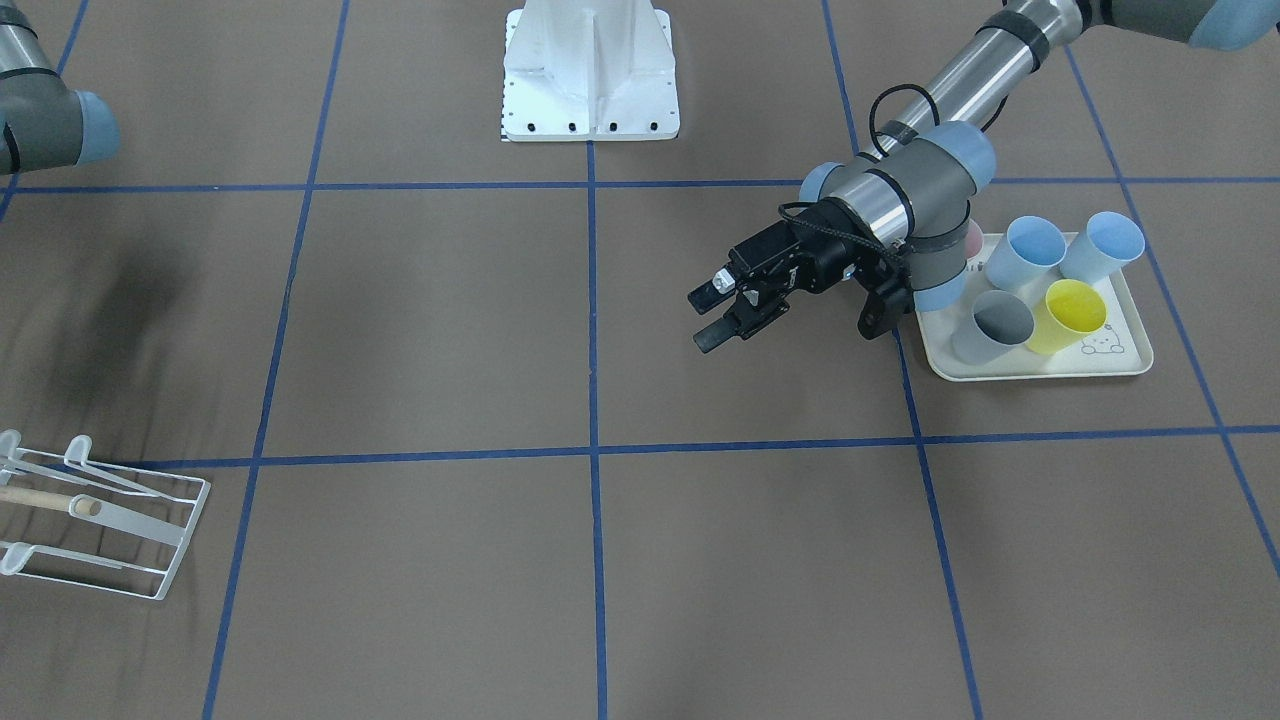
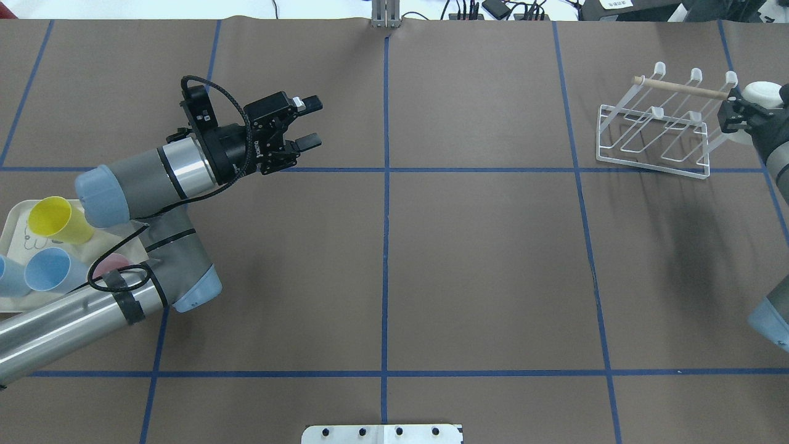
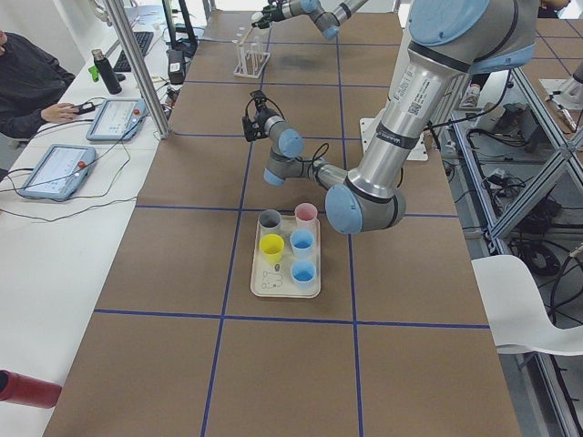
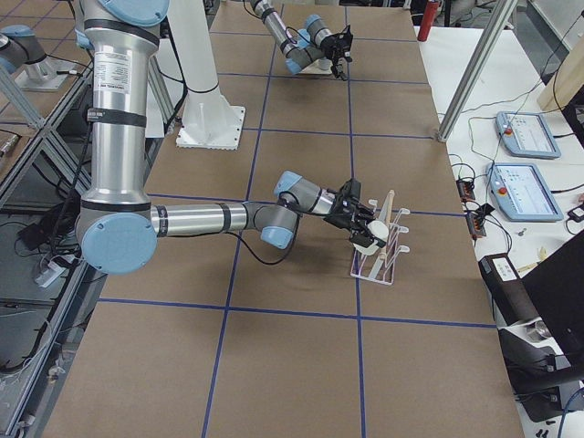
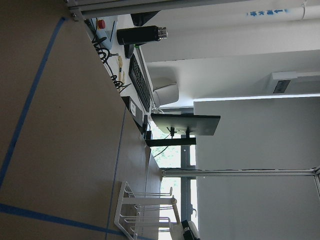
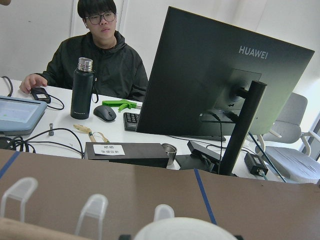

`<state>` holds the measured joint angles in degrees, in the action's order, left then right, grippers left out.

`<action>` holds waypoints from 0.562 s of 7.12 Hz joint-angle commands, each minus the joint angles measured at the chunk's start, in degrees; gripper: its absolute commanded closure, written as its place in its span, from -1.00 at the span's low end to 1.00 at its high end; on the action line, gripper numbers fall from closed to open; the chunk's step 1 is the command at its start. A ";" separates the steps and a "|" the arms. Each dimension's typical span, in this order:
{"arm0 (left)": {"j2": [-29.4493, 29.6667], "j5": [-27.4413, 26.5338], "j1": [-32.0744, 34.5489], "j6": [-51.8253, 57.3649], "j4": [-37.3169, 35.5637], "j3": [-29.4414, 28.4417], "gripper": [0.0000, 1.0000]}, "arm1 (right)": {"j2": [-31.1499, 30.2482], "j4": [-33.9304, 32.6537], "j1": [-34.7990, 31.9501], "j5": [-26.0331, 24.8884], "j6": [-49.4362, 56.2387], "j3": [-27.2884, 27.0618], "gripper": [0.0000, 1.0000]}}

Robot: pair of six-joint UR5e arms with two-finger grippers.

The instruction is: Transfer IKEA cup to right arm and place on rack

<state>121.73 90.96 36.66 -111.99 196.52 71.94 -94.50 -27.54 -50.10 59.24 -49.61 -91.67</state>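
White cup (image 2: 759, 94) clamped in right pincer (image 2: 733, 114), at end of rack (image 2: 653, 123), contact unclear. Left pincer (image 2: 311, 122) apart, empty, over tabletop (image 2: 481, 265). We judge cup light, stiff, slick; hold by wall near rim, modest squeeze.

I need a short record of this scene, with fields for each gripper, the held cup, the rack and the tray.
left gripper: open, empty, raised in the air, away from the tray
right gripper: shut on a white cup
white cup: held at the dowel end of the rack; contact with a prong cannot be told
rack: white wire, at the robot's right
tray: at the robot's left, holds yellow cup, grey cup, pink cup, two blue cups
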 commanded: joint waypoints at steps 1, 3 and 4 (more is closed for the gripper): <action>0.00 0.01 -0.01 -0.07 0.00 -0.22 -0.99 | 0.97 0.03 0.01 0.09 0.30 0.52 1.00; 0.00 -0.08 -0.01 -0.07 0.00 -0.22 -0.99 | 2.73 0.03 -0.17 0.17 2.92 1.14 1.00; 0.09 -0.08 -0.01 -0.07 0.00 -0.22 -0.99 | 3.35 -0.05 -0.17 0.09 3.72 1.40 1.00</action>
<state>121.74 90.91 36.65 -112.06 196.52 71.73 -92.08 -27.53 -50.21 59.38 -47.28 -90.57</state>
